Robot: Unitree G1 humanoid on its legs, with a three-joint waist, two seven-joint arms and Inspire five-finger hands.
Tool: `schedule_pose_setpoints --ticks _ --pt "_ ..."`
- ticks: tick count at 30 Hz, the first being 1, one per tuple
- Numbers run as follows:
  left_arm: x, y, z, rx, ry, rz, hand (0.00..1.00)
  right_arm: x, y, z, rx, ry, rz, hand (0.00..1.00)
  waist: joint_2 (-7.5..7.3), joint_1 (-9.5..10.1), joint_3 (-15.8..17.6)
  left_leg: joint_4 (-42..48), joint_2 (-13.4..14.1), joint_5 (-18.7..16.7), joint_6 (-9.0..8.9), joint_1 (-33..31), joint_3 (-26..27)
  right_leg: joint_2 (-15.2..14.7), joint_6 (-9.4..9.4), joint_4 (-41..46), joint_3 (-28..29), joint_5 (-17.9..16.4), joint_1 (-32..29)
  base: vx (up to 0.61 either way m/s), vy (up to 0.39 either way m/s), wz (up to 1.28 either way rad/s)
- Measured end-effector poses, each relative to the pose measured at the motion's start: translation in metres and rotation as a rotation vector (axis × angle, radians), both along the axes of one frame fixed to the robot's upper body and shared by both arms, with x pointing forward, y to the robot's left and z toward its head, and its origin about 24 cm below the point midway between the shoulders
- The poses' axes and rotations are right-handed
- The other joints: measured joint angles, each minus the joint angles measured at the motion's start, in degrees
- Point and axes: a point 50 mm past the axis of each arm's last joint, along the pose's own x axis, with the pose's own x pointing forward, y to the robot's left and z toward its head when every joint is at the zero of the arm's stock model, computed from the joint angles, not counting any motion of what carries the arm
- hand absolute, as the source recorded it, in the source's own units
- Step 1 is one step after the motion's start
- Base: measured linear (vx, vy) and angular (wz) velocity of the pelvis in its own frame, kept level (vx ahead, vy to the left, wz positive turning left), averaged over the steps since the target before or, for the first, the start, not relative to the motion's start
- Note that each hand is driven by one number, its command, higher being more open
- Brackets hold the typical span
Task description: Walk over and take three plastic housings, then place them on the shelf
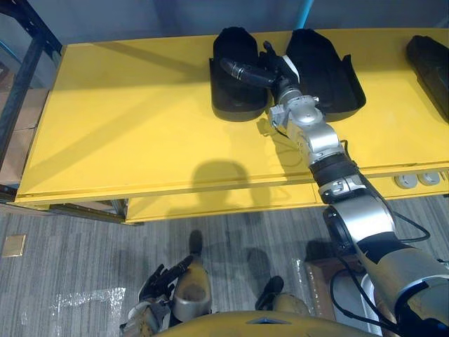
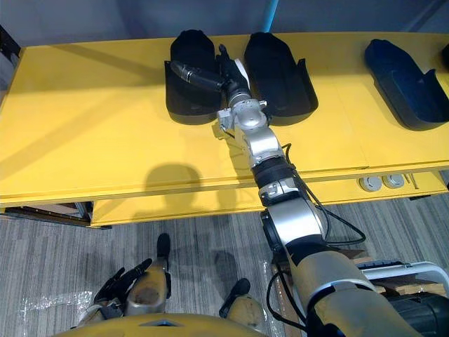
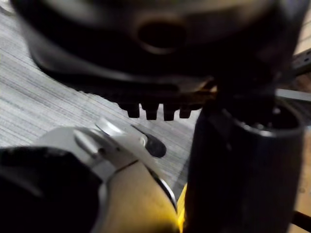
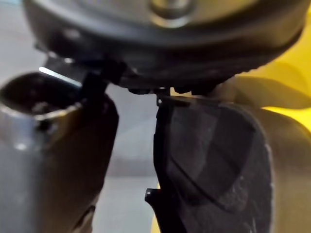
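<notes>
We're over a yellow table [image 1: 140, 126], with grey striped carpet [image 1: 77, 260] below. The right arm stretches forward and puts the right hand [image 2: 231, 74] between two black plastic housings, thumb reaching out over the left housing [image 2: 184, 105]. Whether it actually grips, we can't tell from here. The left hand [image 2: 123, 279] hangs low above the carpet, fingers loose. We count four on the table: the left housing, the middle housing [image 2: 280, 77], the right housing and one partly cut off at the right edge.
</notes>
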Motion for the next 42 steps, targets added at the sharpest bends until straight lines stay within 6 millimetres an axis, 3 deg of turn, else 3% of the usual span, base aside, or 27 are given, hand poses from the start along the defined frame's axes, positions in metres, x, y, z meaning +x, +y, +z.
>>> schedule_pose_setpoints --ticks 20,32,42 --pt "0.006 -0.001 0.002 0.0 -0.016 -0.016 1.0 -0.003 0.019 0.006 -0.077 -0.041 0.124 1.0 0.5 0.0 1.13 0.0 -0.03 0.08 -0.02 -0.02 -0.08 -0.46 0.05 1.9 0.67 -0.95 -0.96 0.0 -0.002 0.0" --pt "0.006 -0.001 0.002 0.005 -0.017 -0.026 1.0 0.0 -0.003 0.014 -0.028 -0.099 -0.096 1.0 0.52 -0.25 1.16 0.01 0.06 0.08 -0.02 0.13 0.6 -0.35 0.15 1.68 1.32 -0.85 -1.2 0.0 -0.005 -0.02" --pt "0.007 0.0 0.002 0.004 -0.017 -0.036 1.0 0.002 -0.011 0.012 0.029 -0.069 -0.109 1.0 1.05 -1.75 2.2 0.01 0.26 0.08 -0.02 1.38 1.76 -0.19 0.38 1.34 2.79 -0.43 -0.92 -0.01 -0.014 -0.07"
